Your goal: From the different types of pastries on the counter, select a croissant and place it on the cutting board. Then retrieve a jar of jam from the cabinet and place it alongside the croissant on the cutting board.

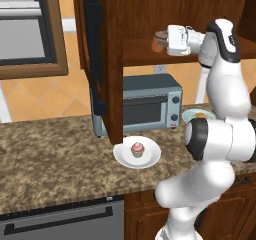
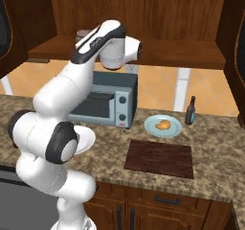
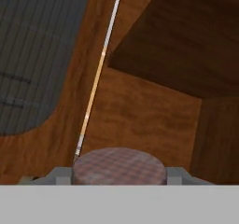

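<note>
The jar of jam [image 1: 158, 39] stands on the plank shelf of the open cabinet [image 1: 145, 53]. My gripper [image 1: 168, 40] reaches in from the right and is shut on it. In the hand view the jar's brownish lid [image 3: 119, 164] sits between my two fingertips [image 3: 179, 173]. The croissant [image 2: 163, 124] lies on a round pale teal plate [image 2: 174, 130] on the counter [image 2: 215, 176]. Just in front of that plate lies the cutting board [image 2: 160, 158], with nothing on it.
A grey toaster oven [image 1: 150, 104] stands under the shelf. In front of it is the pink-frosted cupcake [image 1: 137, 149] on a white plate [image 1: 152, 156]. The cabinet door [image 1: 102, 59] hangs open to the left. A slim dark bottle [image 2: 190, 110] stands right of the teal plate.
</note>
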You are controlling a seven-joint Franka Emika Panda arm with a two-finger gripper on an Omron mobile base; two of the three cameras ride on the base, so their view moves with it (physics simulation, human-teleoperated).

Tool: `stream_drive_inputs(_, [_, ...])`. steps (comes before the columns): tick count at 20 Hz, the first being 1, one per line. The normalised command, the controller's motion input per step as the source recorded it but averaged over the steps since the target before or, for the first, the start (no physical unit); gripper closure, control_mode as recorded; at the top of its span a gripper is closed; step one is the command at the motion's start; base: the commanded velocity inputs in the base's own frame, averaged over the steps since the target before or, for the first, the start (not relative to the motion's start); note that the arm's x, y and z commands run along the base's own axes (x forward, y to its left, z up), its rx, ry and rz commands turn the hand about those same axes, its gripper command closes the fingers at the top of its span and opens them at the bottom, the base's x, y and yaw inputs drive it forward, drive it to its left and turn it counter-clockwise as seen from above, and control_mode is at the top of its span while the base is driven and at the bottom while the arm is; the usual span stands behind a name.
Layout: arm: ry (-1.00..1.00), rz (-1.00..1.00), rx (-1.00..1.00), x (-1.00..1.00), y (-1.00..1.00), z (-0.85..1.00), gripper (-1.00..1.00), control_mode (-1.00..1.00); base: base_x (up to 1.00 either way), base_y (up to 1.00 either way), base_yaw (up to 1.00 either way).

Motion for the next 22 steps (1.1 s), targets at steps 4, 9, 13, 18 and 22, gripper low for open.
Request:
stream_drive_inputs(4, [0.00, -0.15, 0.09, -0.39, 0.00, 0.21, 1.00, -1.00, 0.00, 0.00, 0.00])
stream_drive_inputs(9, [-0.03, -0.05, 0.02, -0.36, 0.00, 0.27, 1.00, -1.00, 0.00, 0.00, 0.00])
stream_drive_inputs(13, [0.00, -0.06, 0.00, -0.20, -0.05, 0.05, 1.00, -1.00, 0.00, 0.00, 0.00])
stream_drive_inputs(18, [-0.06, -0.06, 0.01, -0.52, -0.33, 0.00, 1.00, -1.00, 0.00, 0.00, 0.00])
stream_drive_inputs(22, [-0.05, -0.10, 0.06, -0.44, -0.40, -0.03, 1.00, -1.00, 0.00, 0.00, 0.00])
